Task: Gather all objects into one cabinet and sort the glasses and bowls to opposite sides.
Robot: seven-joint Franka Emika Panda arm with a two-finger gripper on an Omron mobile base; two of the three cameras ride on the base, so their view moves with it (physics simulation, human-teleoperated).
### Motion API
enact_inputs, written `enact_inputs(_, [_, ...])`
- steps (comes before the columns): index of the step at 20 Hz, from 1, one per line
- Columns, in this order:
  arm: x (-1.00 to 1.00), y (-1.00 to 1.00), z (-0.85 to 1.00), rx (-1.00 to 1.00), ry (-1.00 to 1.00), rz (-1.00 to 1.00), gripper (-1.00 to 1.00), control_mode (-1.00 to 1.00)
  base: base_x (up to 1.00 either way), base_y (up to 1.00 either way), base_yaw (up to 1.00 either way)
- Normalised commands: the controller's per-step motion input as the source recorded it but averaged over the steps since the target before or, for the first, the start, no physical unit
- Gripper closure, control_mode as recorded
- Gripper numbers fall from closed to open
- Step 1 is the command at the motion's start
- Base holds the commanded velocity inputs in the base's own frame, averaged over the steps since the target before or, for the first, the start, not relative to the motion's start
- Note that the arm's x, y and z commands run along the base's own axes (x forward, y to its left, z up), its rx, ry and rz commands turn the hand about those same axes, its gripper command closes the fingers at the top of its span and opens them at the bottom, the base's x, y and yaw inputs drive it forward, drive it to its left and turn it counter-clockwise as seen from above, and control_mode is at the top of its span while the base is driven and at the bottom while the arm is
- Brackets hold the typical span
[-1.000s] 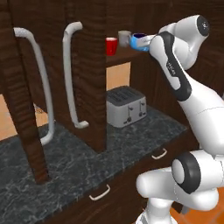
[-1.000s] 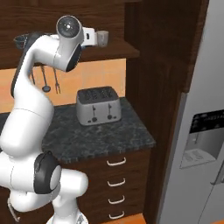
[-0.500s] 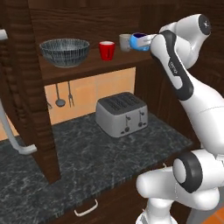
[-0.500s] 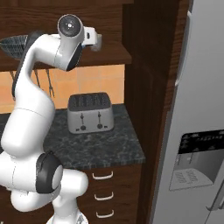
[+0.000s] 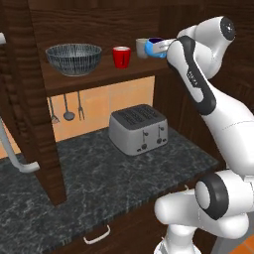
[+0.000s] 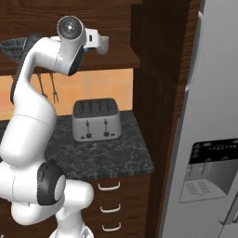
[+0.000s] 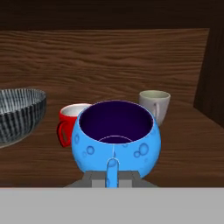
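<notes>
My gripper [image 7: 112, 176] is shut on the handle of the bright blue cup [image 7: 116, 136] and holds it upright just above the open shelf of the dark wood cabinet [image 5: 99, 77]. In the left base view the gripper [image 5: 161, 48] and blue cup [image 5: 156, 47] hover at the shelf's right end. The pale grey mug [image 5: 141, 48] stands just behind the blue cup, with the red cup [image 5: 121, 56] to the mug's left. The wide striped bowl [image 5: 74, 58] sits at the shelf's left end. From the hand, the bowl [image 7: 17, 114], red cup [image 7: 69, 120] and grey mug [image 7: 154, 105] line up behind the held cup.
Metal utensils [image 5: 64, 106] hang under the shelf. A silver toaster [image 5: 139, 129] stands on the dark stone counter [image 5: 99, 183] below. A cabinet door with a pale handle [image 5: 12, 149] hangs open at the left. A steel fridge [image 6: 209, 139] rises at the right.
The whole picture has shifted: the base has driven, bringing the shelf and bowl into view and the open doors off to the left. The blue cup stays in my grip.
</notes>
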Motion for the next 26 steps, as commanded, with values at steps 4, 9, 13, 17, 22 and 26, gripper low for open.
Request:
enact_inputs(4, [0.00, 0.00, 0.00, 0.00, 0.00, 0.00, 1.00, 1.00, 0.00, 0.00, 0.00])
enact_inputs(9, [0.00, -0.03, 0.00, 0.00, 0.00, 0.00, 1.00, -1.00, 0.00, 0.00, 0.00])
enact_inputs(13, [0.00, -0.28, -0.25, 0.01, 0.01, 0.00, 1.00, -1.00, 0.00, 0.00, 0.00])
enact_inputs(17, [0.14, 0.00, -0.10, 0.00, 0.01, 0.00, 1.00, -1.00, 0.00, 0.00, 0.00])
enact_inputs(22, [0.39, 0.05, -0.09, 0.00, 0.12, 0.00, 1.00, -1.00, 0.00, 0.00, 0.00])
enact_inputs(26, [0.19, 0.00, -0.24, 0.00, 0.14, 0.00, 1.00, -1.00, 0.00, 0.00, 0.00])
